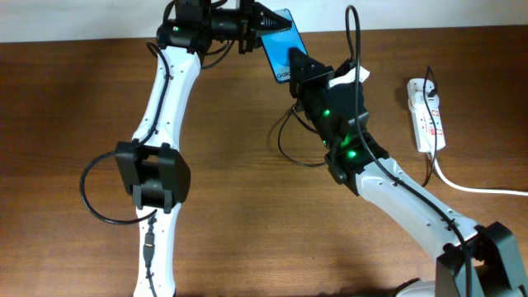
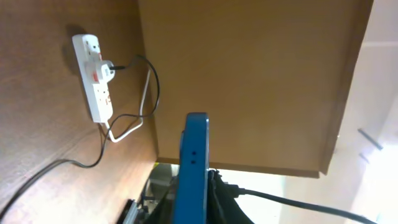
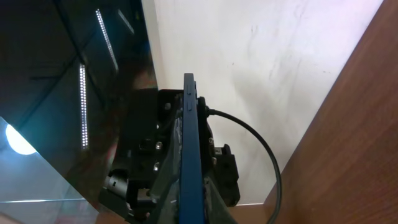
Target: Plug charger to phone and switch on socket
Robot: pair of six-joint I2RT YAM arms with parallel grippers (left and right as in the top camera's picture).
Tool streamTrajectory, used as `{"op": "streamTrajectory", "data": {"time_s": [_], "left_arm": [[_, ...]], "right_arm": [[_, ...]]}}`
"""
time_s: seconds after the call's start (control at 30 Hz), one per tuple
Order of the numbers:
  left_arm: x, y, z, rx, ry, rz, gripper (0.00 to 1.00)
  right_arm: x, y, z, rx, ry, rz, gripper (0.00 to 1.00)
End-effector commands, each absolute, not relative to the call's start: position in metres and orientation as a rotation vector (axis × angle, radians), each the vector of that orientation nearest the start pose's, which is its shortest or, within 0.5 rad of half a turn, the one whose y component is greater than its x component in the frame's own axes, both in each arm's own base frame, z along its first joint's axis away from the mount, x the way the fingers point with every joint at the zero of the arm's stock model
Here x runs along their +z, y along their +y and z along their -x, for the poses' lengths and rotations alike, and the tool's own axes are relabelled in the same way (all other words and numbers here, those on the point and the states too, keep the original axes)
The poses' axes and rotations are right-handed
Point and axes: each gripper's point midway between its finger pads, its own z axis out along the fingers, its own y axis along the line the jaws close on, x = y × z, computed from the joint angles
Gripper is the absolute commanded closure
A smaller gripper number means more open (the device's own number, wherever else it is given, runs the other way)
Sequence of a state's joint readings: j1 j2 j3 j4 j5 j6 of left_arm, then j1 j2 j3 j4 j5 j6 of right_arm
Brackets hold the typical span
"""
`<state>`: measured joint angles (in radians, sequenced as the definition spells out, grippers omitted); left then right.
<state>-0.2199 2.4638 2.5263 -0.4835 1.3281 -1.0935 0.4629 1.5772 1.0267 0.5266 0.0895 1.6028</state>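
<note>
One brown wooden table (image 1: 247, 206) filled the overhead view. Two white and black arms reached across it, both mine: the left arm (image 1: 169, 91) ran up the left side to the far edge, and the right arm (image 1: 404, 194) came in from the near right corner, with green lights glowing on it.

There was one phone (image 1: 279, 45), blue-screened and lifted off the table near the far edge, tilted between my two grippers. My left gripper (image 1: 262, 23) was clamped on its far end. Both wrist cameras saw the phone only as a thin blue edge. My right gripper (image 1: 297, 64) sat at the phone's near end, and its fingers were closed.

One socket (image 1: 426, 114), a white strip, lay flat on the table well to the right of the phone. Its red switches were too small to count. One thick white cord (image 1: 478, 188) trailed from its near end off to the right.

One charger (image 2: 155, 84), a thin black cable, left a plug seated in the socket and looped over the table. Its free end was hidden from me.
</note>
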Motion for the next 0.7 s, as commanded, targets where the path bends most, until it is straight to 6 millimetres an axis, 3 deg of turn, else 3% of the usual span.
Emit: {"op": "streamTrajectory", "data": {"time_s": [0.0, 0.17, 0.5, 0.67], "left_arm": [[0.336, -0.313, -0.49, -2.137, 2.249, -0.286, 0.97], [0.335, -0.313, -0.492, -2.13, 2.249, -0.277, 1.0], [0.334, -0.313, -0.494, -2.116, 2.248, -0.262, 1.0], [0.334, -0.303, -0.501, -2.104, 2.238, -0.243, 1.0]], "right_arm": [[0.253, 0.268, -0.433, 1.564, 1.769, -0.939, 0.96], [0.253, 0.268, -0.433, 1.564, 1.77, -0.938, 0.95], [0.253, 0.264, -0.435, 1.517, 1.777, -0.879, 0.76], [0.252, 0.254, -0.44, 1.444, 1.788, -0.797, 0.67]]}}
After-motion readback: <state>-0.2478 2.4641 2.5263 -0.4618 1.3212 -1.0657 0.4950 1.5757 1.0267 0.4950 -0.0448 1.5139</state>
